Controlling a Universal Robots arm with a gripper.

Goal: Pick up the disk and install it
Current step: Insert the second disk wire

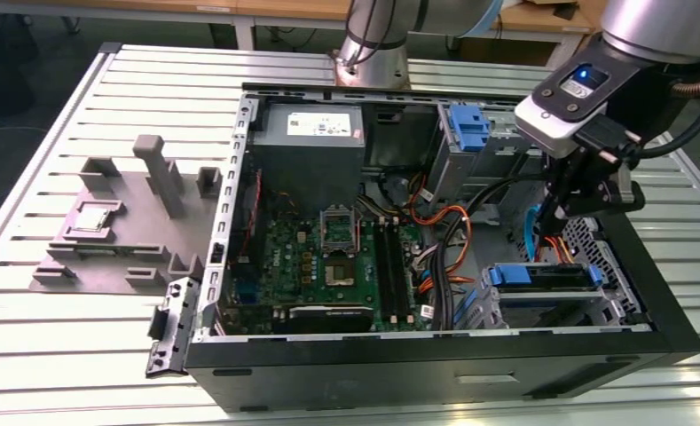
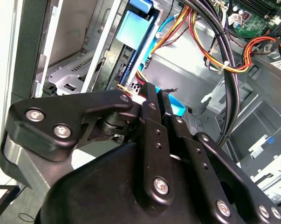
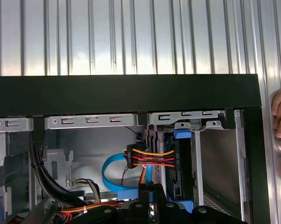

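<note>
We saw the disk (image 3: pixel 181 163) standing on edge in the case's (image 3: pixel 131 95) drive bay, its long axis running down into the bay and its blue tab outward. The tool (image 2: pixel 155 92) hung just beside it; it was nearly closed.

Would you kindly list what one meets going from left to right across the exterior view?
Grey fixture block → motherboard → orange and black cables → gripper, lowered into the case's drive-bay side.

The ribbed surface (image 1: pixel 42 351) looks like bright, smooth metal, the computer case (image 1: pixel 444 368) has matt black walls and bare grey sheet metal inside, the carrier (image 1: pixel 539 275) is glossy blue plastic, and the gripper (image 2: pixel 152 93) links are satin black metal.
</note>
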